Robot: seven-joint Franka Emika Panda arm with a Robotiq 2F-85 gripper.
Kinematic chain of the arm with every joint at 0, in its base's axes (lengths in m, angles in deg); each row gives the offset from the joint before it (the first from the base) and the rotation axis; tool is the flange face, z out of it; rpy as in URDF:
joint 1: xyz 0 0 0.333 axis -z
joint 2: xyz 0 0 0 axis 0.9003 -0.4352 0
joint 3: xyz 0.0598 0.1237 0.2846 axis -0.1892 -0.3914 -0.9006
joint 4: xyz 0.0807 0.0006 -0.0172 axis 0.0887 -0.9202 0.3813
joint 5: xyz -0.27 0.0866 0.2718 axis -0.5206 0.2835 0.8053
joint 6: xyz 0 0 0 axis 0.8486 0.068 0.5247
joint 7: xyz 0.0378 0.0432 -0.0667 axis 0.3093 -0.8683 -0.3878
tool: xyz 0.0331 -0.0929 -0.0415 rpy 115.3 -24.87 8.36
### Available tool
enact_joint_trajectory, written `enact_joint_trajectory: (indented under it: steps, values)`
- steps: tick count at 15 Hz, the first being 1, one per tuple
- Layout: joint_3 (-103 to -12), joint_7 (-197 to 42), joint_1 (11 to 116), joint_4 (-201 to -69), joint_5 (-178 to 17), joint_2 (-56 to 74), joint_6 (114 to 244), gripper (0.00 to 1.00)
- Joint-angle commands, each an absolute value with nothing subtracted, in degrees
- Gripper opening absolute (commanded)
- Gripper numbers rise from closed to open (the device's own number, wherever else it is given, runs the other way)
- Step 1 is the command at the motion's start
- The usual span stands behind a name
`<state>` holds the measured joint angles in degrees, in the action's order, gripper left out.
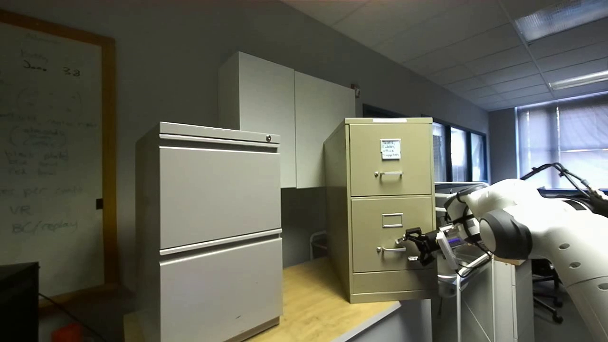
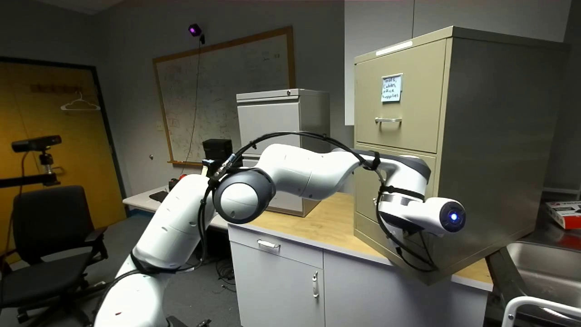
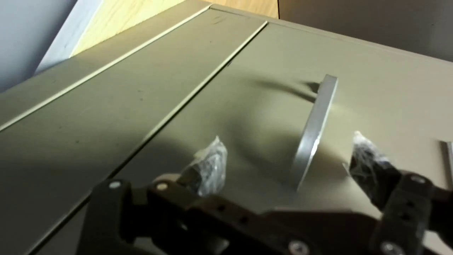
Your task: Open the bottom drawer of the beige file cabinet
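The beige file cabinet point(image 1: 336, 204) stands on the counter, and also shows in an exterior view point(image 2: 494, 145). Its bottom drawer point(image 1: 365, 228) is shut, its front flush with the frame. The arm partly covers this drawer point(image 2: 366, 181) in an exterior view. The drawer's silver handle point(image 1: 390, 249) is a thin bar, also in the wrist view point(image 3: 314, 131). My gripper point(image 1: 407, 250) is in front of the drawer at handle height. In the wrist view my gripper point(image 3: 286, 156) is open, its plastic-wrapped fingertips on either side of the handle bar, apart from it. The wrist hides the gripper in an exterior view.
A wider pale grey cabinet point(image 1: 218, 194) stands on the same wooden counter point(image 1: 311, 285). White cupboards point(image 1: 266, 114) hang on the wall behind. A metal sink point(image 2: 553, 268) lies beside the beige cabinet. A white rail point(image 1: 459, 304) stands near the gripper.
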<state>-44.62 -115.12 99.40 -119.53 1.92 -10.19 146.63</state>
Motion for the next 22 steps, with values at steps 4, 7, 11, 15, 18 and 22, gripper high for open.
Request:
enact_joint_trajectory:
  steps: [4, 7, 11, 15, 18, 22]
  values:
    - [-46.3, -112.7, 99.3, -116.6, -0.9, -12.5, 147.9, 0.63]
    - [-46.0, -112.7, 99.1, -117.1, -1.7, -11.5, 148.1, 0.4]
    - [-45.1, -110.4, 98.1, -118.4, -5.1, -8.9, 148.7, 0.09]
    - [-42.5, -107.3, 94.7, -121.6, -10.2, -5.5, 150.3, 0.03]
    - [-41.2, -106.5, 92.1, -126.1, -15.9, -2.3, 151.2, 0.0]
    - [-40.9, -110.1, 90.2, -133.3, -20.2, 1.5, 151.9, 0.0]
